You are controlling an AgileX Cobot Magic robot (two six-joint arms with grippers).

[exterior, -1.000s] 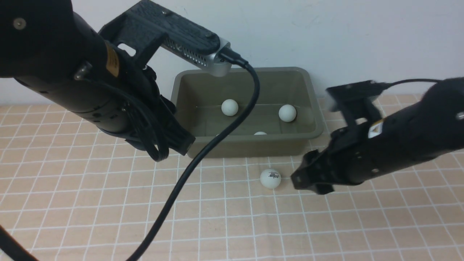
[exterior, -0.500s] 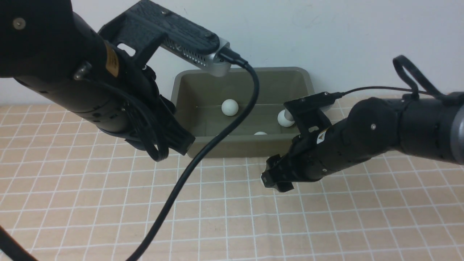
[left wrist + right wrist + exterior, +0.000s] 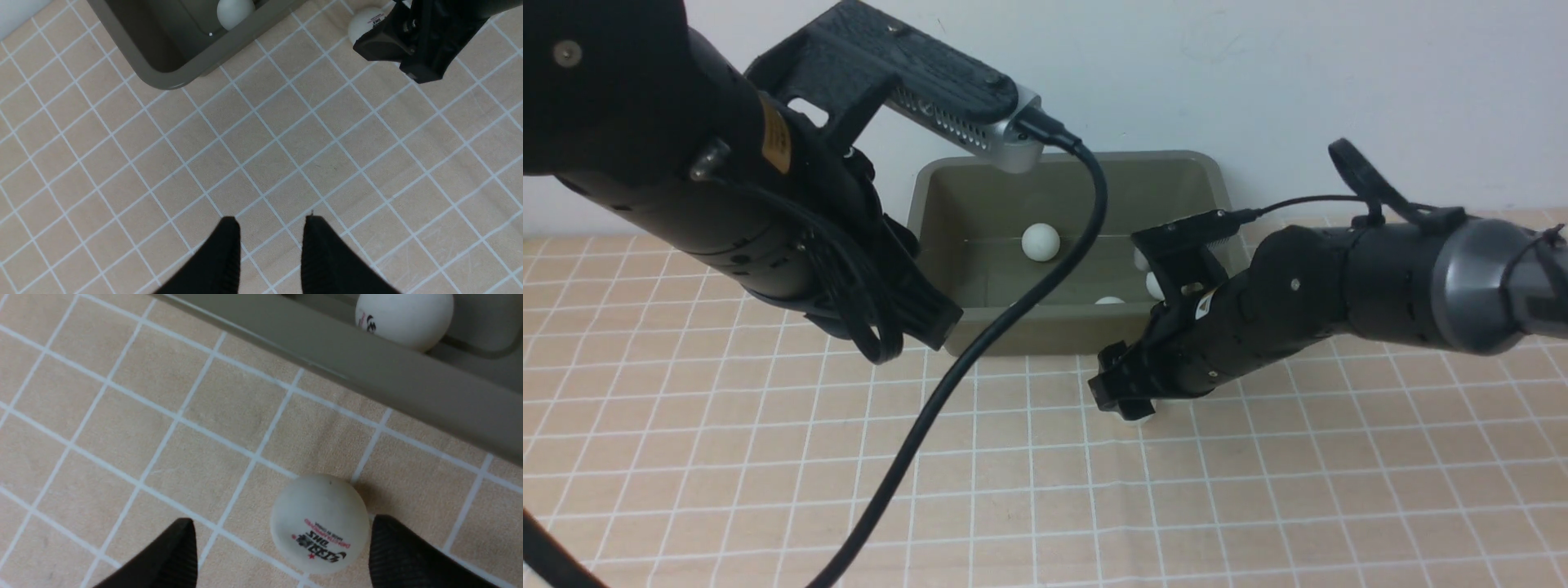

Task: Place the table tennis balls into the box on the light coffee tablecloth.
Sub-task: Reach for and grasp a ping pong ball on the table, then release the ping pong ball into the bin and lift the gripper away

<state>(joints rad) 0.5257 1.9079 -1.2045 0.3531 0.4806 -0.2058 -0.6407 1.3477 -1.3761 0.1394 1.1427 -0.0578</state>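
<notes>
The box (image 3: pixel 1054 333) sits at the far edge of the cloth (image 3: pixel 1258 506), close to the wall. Some balls are already inside it. One ball (image 3: pixel 1041 242) shows clearly near the back. A second ball (image 3: pixel 1153 286) peeks out from behind the right arm. The top of a third ball (image 3: pixel 1109 300) just shows over the near wall of the box. There may be one more in there, but I cannot tell.

One last ball (image 3: pixel 320 524) is out on the cloth, just in front of the near wall of the box, about the middle of that side.

The right gripper (image 3: pixel 1125 402) is down low over this ball. Its jaws are spread wide, with the ball between them. The ball is much closer to one finger (image 3: pixel 404 555) than to the other. Nothing is squeezed yet.

The left gripper (image 3: pixel 267 222) hangs over bare cloth near the left end of the box. Its jaws are a little apart and hold nothing.

So I think the job is nearly done. The last ball must be pinched, lifted and dropped in the box.
</notes>
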